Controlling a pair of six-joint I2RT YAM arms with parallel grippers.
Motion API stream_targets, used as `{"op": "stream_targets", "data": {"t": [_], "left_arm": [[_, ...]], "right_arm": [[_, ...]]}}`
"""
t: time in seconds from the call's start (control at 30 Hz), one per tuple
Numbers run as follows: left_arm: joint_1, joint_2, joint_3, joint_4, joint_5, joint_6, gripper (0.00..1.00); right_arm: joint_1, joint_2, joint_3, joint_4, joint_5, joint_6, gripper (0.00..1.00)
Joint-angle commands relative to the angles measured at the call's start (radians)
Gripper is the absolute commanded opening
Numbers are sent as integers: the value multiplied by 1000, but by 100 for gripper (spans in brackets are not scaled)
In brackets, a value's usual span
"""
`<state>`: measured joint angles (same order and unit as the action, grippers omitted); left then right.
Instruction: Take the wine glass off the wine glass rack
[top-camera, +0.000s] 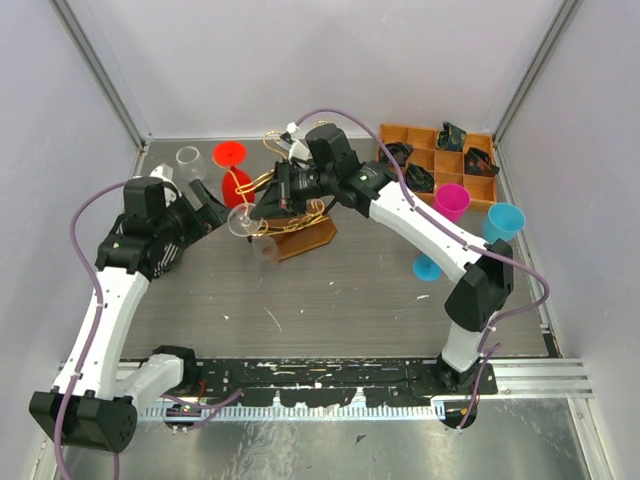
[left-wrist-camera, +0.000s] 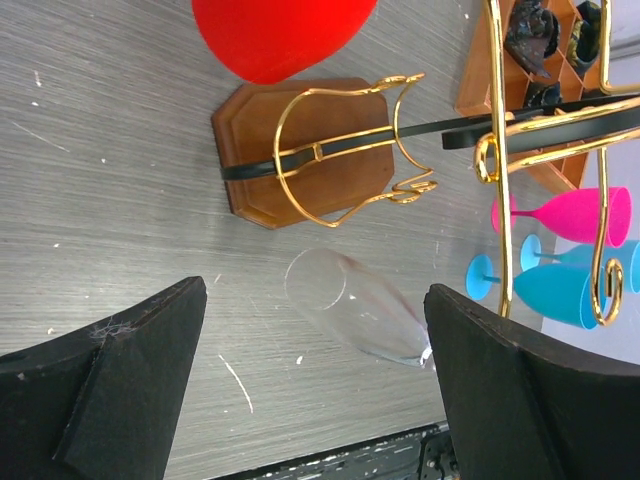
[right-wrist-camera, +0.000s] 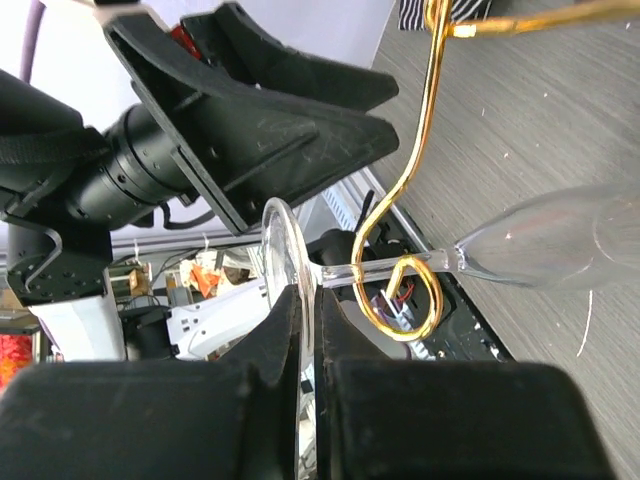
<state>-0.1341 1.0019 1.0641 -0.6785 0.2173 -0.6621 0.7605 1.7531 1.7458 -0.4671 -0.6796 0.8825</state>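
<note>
Closest to us, at the bottom of the right wrist view, the right gripper (right-wrist-camera: 308, 310) is pinching the round foot of the wine glass (right-wrist-camera: 540, 245) edge-on. Its 2 black fingers are shut down to a sliver around the thin disc. From there the stem is running toward the right of the frame and passing through a gold curl of the wine glass rack (top-camera: 303, 243), so we are judging the glass as not yet free. Its bowl is hanging at the right edge, over the grey table (right-wrist-camera: 560, 120).

In the left wrist view the left gripper (left-wrist-camera: 310, 295) is standing wide open and holding nothing. Its 2 fingers are sitting in the lower corners, with the bowl between and beyond them.

We are expecting the glass to be light, rigid, slick and easily cracked, weakest at the stem. The foot is looking like the safest hold. We are reckoning the stem needs sliding out along the curl's opening, without twisting.
</note>
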Motion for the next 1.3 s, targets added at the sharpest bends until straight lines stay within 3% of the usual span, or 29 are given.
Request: {"op": "stream_targets", "data": {"t": [0.0, 0.33, 0.67, 0.83, 0.97, 1.1, 1.27], "left_arm": [[-4, -17, 3, -7, 9, 26, 98], [-4, -44, 15, -10, -10, 41, 98], [-4, -63, 110, -50, -64, 26, 99], [-3, -74, 159, -39, -63, -61, 100], [-3, -66, 201, -33, -48, -105, 100], [-2, -45, 291, -44, -68, -84, 100], [-1, 29, 466, -96, -51, 3, 98]], "right_arm": [[-38, 39, 109, 77, 9, 8, 1], [-189, -12, 114, 74, -27, 3, 1], [-207, -73, 275, 90, -140, 58, 1], [-201, -95, 370, 117, -191, 67, 1], [-146, -143, 394, 65, -173, -191, 1], [-1, -293, 305, -59, 23, -638, 1], [103, -392, 192, -188, 198, -997, 1]]}}
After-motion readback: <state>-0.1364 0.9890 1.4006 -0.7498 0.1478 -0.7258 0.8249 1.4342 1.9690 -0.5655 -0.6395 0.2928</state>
